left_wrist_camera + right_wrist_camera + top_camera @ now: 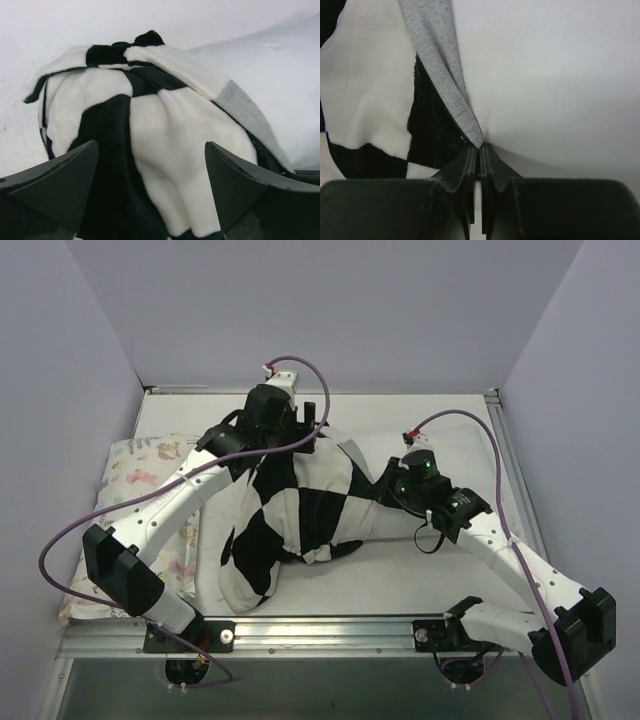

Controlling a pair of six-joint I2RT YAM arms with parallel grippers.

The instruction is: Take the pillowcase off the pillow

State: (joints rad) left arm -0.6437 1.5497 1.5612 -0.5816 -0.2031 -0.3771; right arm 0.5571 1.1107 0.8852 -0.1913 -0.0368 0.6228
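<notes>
The black-and-white checked pillowcase (295, 515) lies bunched in the middle of the table. It also fills the left wrist view (150, 120). The plain white pillow shows at the right of that view (280, 85) and in the right wrist view (545, 75). In the top view a large part of it (350, 453) shows to the case's right. My left gripper (305, 430) (150, 165) is open, its fingers on either side of a fold of the pillowcase at its far end. My right gripper (385, 483) (480, 147) is shut, pinching the case's grey hem (435, 60).
A smaller floral-print pillow (140, 475) lies at the table's left side, partly under the left arm. A metal rail (330, 625) runs along the near edge. Purple walls close in the left, far and right sides. Purple cables loop over both arms.
</notes>
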